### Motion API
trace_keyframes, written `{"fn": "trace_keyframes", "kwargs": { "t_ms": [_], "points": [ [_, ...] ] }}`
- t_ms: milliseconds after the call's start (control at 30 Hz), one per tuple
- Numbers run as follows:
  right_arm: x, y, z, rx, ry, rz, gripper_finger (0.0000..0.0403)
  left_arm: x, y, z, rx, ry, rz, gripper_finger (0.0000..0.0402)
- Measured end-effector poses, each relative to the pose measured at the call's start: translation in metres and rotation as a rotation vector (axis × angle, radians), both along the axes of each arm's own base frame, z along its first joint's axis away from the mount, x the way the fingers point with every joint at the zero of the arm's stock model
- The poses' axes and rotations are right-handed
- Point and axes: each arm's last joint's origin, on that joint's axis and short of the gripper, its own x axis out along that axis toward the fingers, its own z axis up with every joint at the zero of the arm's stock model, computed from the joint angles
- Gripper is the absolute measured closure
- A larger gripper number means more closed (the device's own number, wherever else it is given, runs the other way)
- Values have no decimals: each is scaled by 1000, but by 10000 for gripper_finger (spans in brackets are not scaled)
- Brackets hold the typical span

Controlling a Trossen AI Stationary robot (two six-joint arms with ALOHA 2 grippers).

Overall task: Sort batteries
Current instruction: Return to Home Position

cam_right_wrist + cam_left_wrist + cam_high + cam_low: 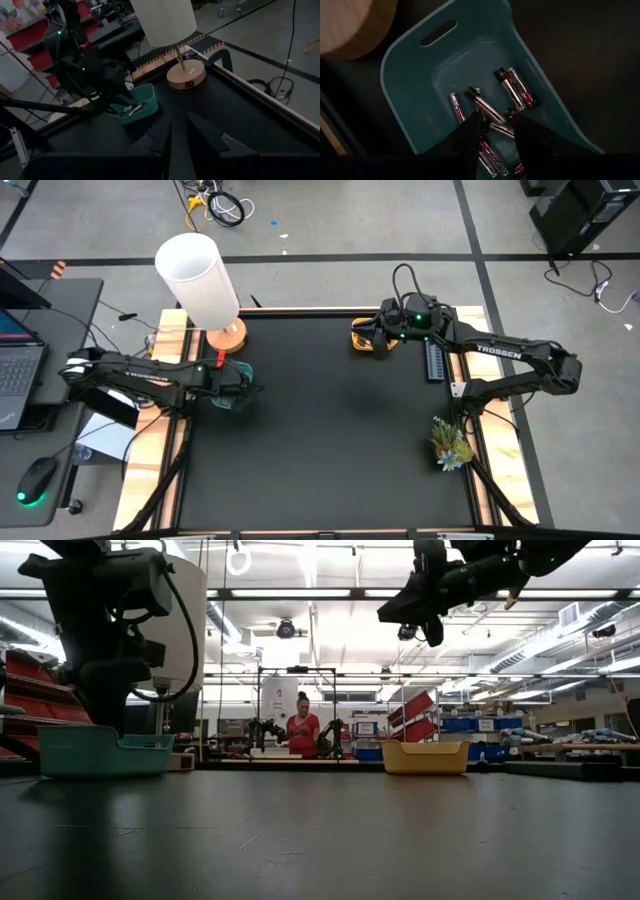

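From above, your left gripper [235, 390] hangs over the teal plastic bin [228, 402] near the left edge of the black table mat [330, 440]. Your right gripper [378, 340] is over the yellow plastic bin [360, 338] at the far edge. No loose battery shows on the mat, so I judge the sorting done and the retreat to rest in hand. Lift each arm straight up first, then draw it back. The mat's middle is open. Mind the table lamp with white shade and round wooden base [205, 285] just beside your left arm, and the green plant sprig [450, 443] near your right arm's base.

At table height, the two bins stand well apart and the right gripper hangs high above the yellow one.

Past your left wrist, the fingers [470, 137] are apart and hold nothing. The slim silver batteries [516, 89] lie loose on the teal bin's floor, directly beneath.

Past your right wrist, a narrow gap shows between the fingers [205, 132], with nothing in it. What the yellow bin holds cannot be told.
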Motion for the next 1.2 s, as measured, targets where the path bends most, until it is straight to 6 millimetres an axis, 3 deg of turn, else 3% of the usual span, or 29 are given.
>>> {"fn": "trace_keyframes", "kwargs": {
  "t_ms": [167,333,400,533,633,733,867,1067,1200],
  "points": [
    [-6,6,8,19,-27,4,339,0,0,6,-6,-17,-16,255],
    [-37,30,39,-62,-148,-39,349,4,-3,40,92,-263,-70,264],
    [-54,42,43,-92,-196,-73,354,1,-3,53,146,-385,-90,274],
    [-88,60,28,-66,-271,-146,366,-21,1,67,226,-499,-72,303],
    [-108,70,12,-18,-345,-177,377,-43,6,76,274,-578,41,327],
    [-123,78,-2,25,-422,-226,389,-66,9,86,322,-720,178,350],
    [-138,83,-15,49,-485,-281,396,-86,10,95,334,-855,214,379],
    [-149,87,-26,96,-547,-290,386,-94,11,106,429,-1025,242,395],
    [-154,90,-33,108,-572,-271,385,-83,11,93,489,-1165,180,390]
  ]
}}
